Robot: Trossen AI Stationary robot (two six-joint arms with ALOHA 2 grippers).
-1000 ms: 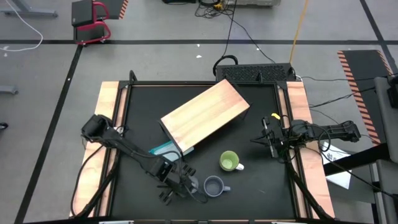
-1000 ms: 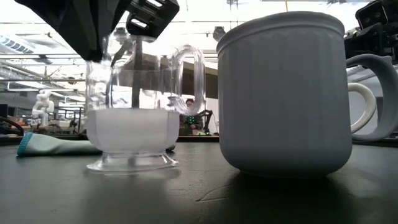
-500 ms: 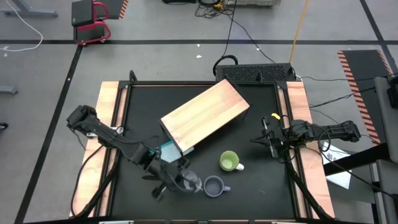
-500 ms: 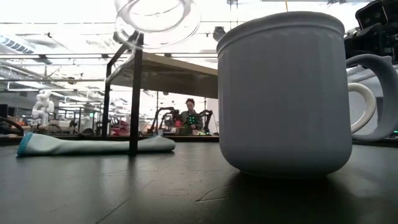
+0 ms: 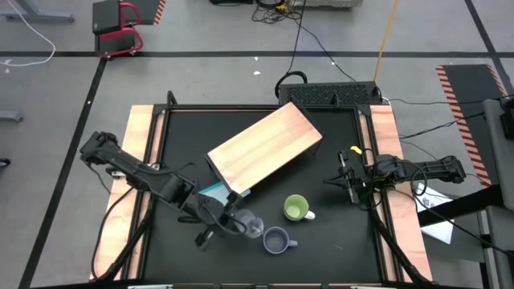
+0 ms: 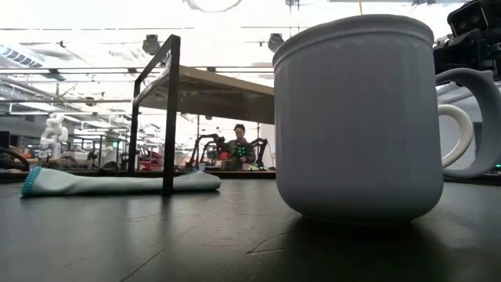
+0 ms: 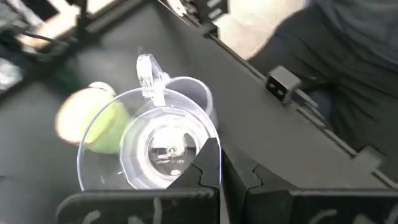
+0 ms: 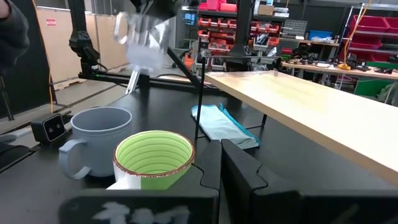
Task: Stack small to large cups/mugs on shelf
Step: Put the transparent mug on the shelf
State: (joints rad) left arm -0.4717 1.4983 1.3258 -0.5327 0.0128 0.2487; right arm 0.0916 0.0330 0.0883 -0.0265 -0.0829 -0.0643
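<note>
My left gripper [image 5: 229,222] is shut on the small clear glass cup [image 5: 249,227], held in the air over the table's near middle; the cup also shows in the left wrist view [image 7: 149,149], and only its bottom edge shows in the low view [image 6: 211,4]. The grey-blue mug [image 5: 277,239] stands on its base just right of it. The light-green mug [image 5: 295,209] stands on its base farther back. The light-wood shelf [image 5: 265,148] stands slantwise at the table's middle. My right gripper [image 5: 347,178] is shut and empty at the right edge. My left gripper holds the glass cup by its rim wall [image 7: 214,146], opposite the handle [image 7: 146,71]. One finger [image 7: 205,165] is inside the cup and the other outside. The fingers come slanting down from the table's left. The cup is lifted clear and tilted, its mouth toward the gripper.
A teal cloth [image 5: 213,193] lies on the table at the shelf's near-left end, close behind my left gripper. The shelf's black frame legs [image 6: 168,117] stand on the mat. Wooden rails [image 5: 140,160] run along the table's left and right sides.
My left gripper has risen with the glass cup, which stood on the table a second ago and now hangs clear and tilted. The left arm has drawn back toward the table's left edge, and the gripper has tipped from pointing down to slanting.
</note>
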